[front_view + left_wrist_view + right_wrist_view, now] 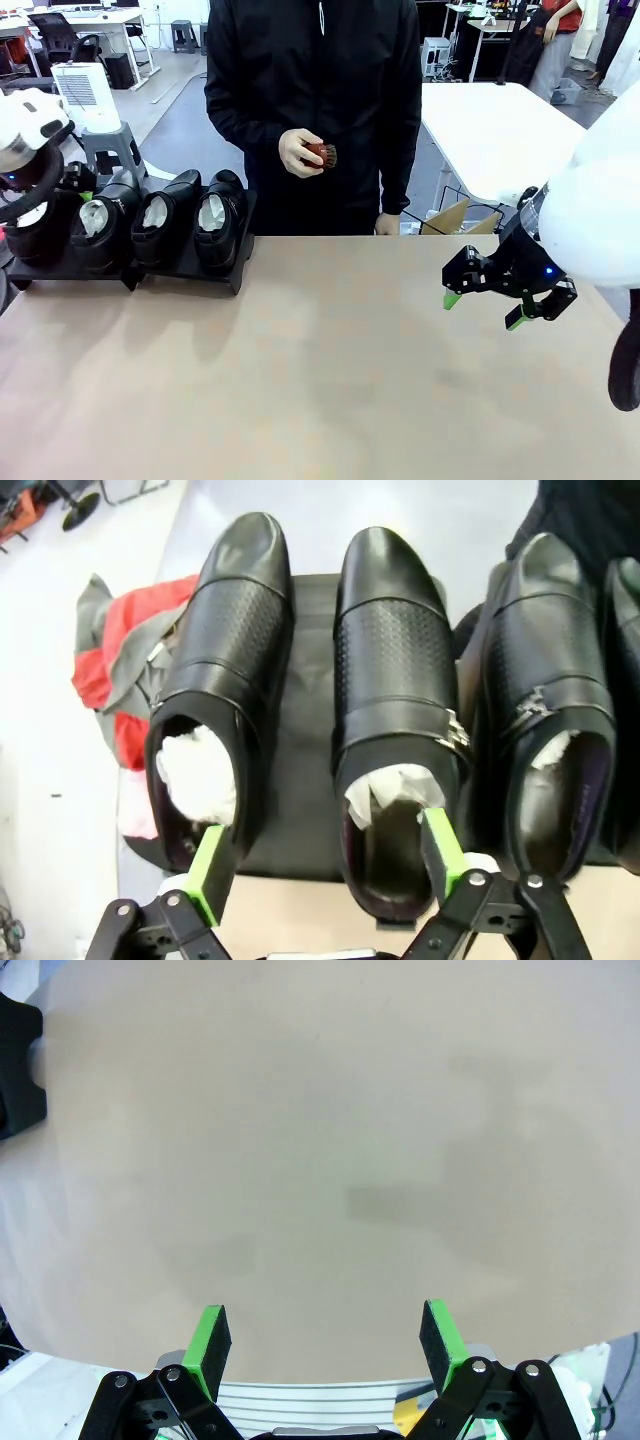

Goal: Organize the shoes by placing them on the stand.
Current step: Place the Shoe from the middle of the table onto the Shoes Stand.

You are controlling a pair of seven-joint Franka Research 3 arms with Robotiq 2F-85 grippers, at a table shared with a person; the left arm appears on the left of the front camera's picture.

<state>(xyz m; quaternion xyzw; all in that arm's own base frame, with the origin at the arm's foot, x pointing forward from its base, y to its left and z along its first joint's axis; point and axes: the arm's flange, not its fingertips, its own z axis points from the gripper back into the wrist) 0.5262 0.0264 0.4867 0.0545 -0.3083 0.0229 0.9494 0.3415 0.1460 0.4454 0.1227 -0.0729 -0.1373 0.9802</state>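
In the front view, four shoes (130, 225) sit side by side on the stand (190, 268) at the desk's (330, 370) far left corner, heels and white paper stuffing turned toward the robot, toes toward the person's side. Their long axes run from the near edge to the far edge of the desk, roughly parallel. The left arm's white housing covers part of the leftmost shoe. The right gripper (482, 310) hangs above the bare right part of the desk, well apart from the stand, its green-padded fingers spread with nothing between them. Across the desk a person in a dark jacket holds a small reddish-brown object (321, 155) in one hand (300, 153).

The left wrist view gives what the front view hides: the left gripper (325, 865) hovers just above the heel ends of two shoes (395, 710), fingers released and wide, one pad (208, 865) beside the left shoe's opening, the other (440, 845) at the next shoe's heel rim, grasping neither. Perforated uppers and straps show here; toes point away from the camera. A red and grey cloth (120, 665) lies on the floor beyond the stand.

The right wrist view looks down on plain desk surface between its own open fingers (213, 1345), with a black corner of the stand (20, 1070) at the left edge.
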